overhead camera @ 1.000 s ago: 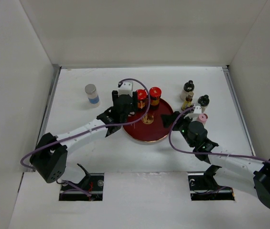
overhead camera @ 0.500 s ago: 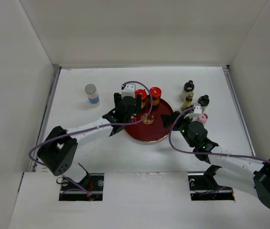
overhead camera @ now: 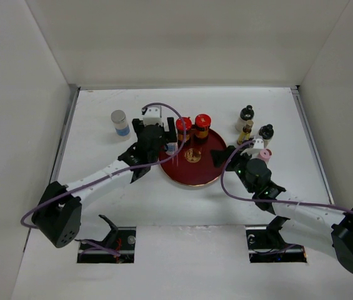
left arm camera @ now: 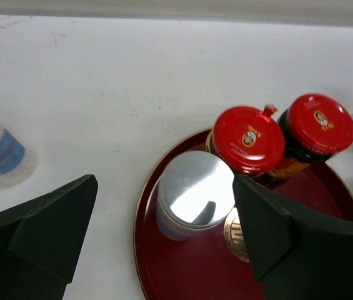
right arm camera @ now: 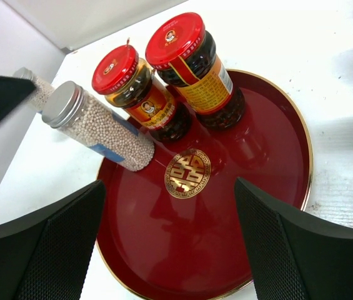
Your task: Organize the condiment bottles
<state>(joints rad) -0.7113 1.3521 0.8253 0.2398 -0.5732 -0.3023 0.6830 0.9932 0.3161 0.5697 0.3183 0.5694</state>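
Since half a second ago the left arm has been drawing back toward the left, and the left gripper [left arm camera: 164, 184] is now sitting off the left edge of the round dark-red tray [overhead camera: 192, 175] with its fingers spread wide, gripping nothing. Between those spread fingers, in the left wrist view, a silver-capped cylinder [left arm camera: 196, 190] is standing upright on the left part of the tray, apart from both fingers. Just to its right, two red-capped jars [left arm camera: 249, 139] [left arm camera: 321, 124] are standing side by side at the far side of the tray, the nearer one close against the cylinder. A second silver-capped cylinder [overhead camera: 120, 124], with a blue label, is standing on the white table [overhead camera: 101, 181] well to the left of the tray. The right arm is showing no change: the right gripper [right arm camera: 170, 184] is hovering at the near right edge of the tray, its fingers also wide apart and empty, looking across the gold centre emblem toward the jars. Off the tray on the right, two black-capped bottles [overhead camera: 246, 114] [overhead camera: 266, 132] [overhead camera: 247, 130], a small gold-capped one and a pink shaker [overhead camera: 265, 154] are standing in a loose cluster, the shaker being nearest to the right wrist
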